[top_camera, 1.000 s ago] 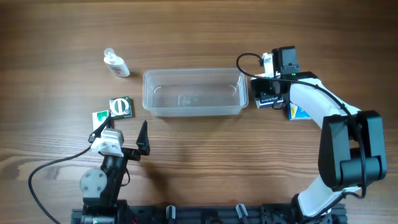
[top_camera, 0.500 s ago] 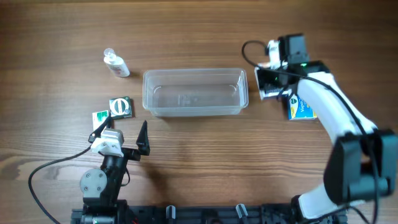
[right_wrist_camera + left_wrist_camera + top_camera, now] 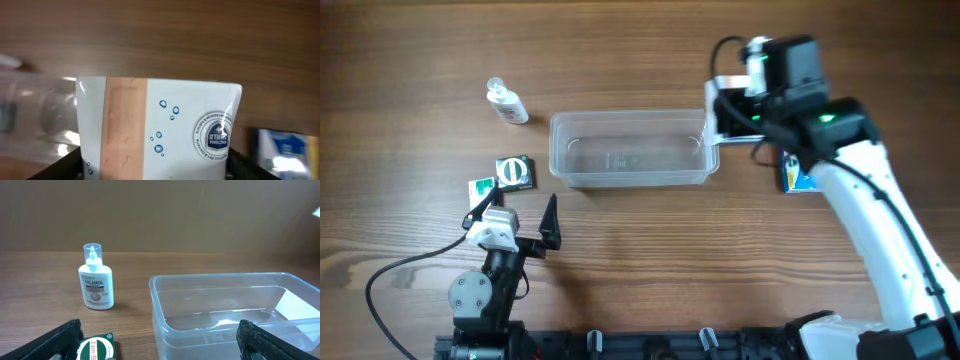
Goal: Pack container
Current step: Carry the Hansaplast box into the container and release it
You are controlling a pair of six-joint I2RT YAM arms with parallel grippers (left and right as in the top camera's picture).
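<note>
Soft, even light fell on the wooden table (image 3: pixel 640 270), leaving only faint shadows. Pale glare streaked the container (image 3: pixel 230 305) in the left wrist view. In the right wrist view the white box (image 3: pixel 160 125) looked sharp, but the blue box (image 3: pixel 282 150) at the edge was blurred and washed out.
</note>
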